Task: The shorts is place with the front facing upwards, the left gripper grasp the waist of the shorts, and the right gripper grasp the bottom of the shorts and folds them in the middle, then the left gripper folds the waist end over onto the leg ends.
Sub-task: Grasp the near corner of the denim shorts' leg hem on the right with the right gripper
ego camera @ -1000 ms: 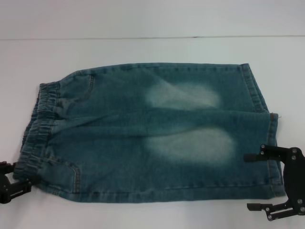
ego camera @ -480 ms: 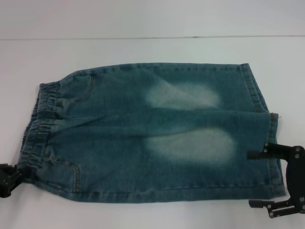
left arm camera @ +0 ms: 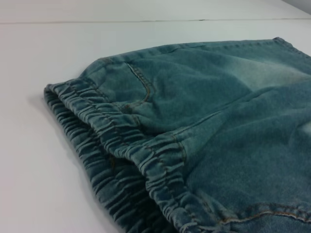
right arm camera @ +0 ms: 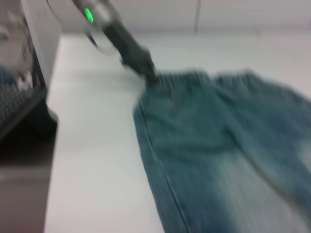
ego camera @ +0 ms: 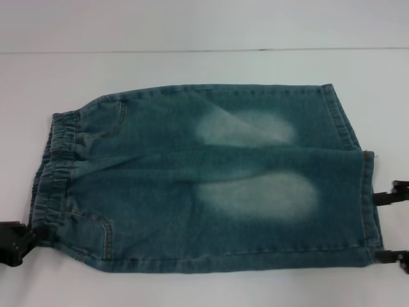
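Note:
The shorts (ego camera: 204,179) lie flat on the white table, pale bleached patches facing up. Their ruffled waist (ego camera: 54,166) is at the left and the straight leg hems, the bottom of the shorts (ego camera: 364,192), are at the right. My left gripper (ego camera: 13,243) sits at the near corner of the waist, its dark body partly cut off by the picture's edge. The left wrist view shows the waist band (left arm camera: 141,165) close up. My right gripper (ego camera: 391,227) stands open just beyond the near leg hem, fingertips pointing at it. The right wrist view shows the shorts (right arm camera: 218,145) and the left arm (right arm camera: 126,43) reaching the waist corner.
The white table (ego camera: 192,64) stretches bare behind and in front of the shorts. Its far edge (ego camera: 204,50) runs across the top of the head view. Dark equipment (right arm camera: 19,111) stands beyond the table's side edge in the right wrist view.
My right gripper has drawn back to the right, off the leg hem, and is now half out of the head view. The left gripper has stayed at the waist corner.

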Controlling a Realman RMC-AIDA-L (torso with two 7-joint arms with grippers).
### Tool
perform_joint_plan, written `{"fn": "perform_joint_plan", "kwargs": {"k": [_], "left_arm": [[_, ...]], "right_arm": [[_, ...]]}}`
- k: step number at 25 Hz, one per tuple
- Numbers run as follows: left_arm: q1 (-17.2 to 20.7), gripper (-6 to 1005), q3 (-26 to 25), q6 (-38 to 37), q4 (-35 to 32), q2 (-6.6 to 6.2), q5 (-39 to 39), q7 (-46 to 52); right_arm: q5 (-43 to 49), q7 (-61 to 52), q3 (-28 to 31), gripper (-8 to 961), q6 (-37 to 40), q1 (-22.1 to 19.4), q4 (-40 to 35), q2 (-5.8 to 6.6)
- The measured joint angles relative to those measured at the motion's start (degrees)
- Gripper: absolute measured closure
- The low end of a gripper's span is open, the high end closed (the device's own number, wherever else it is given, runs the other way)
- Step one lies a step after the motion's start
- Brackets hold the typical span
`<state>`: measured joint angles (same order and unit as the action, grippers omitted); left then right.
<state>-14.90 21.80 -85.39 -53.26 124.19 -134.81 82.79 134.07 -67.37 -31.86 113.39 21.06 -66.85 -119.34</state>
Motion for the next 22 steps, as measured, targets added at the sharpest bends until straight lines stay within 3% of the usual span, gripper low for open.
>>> {"fn": "perform_joint_plan", "kwargs": {"k": [8, 16, 22], "left_arm": [[0.5, 942, 0.3, -0.7, -0.3, 0.0, -0.2, -0.1], [0.4, 942, 0.3, -0.9, -0.3, 0.0, -0.1, 0.1], [0.1, 942, 0.4, -1.0, -0.1, 0.0, 0.1, 0.1]], "right_arm": [[9.9, -14.2, -9.5, 11, 0.4, 2.1, -12.0, 0.04], [20.6, -20.6, -16.4, 73, 0.4, 4.7, -13.9, -0.29], [21.8, -23.3, -20.4, 134, 0.1, 4.7, -12.9, -0.6]]}}
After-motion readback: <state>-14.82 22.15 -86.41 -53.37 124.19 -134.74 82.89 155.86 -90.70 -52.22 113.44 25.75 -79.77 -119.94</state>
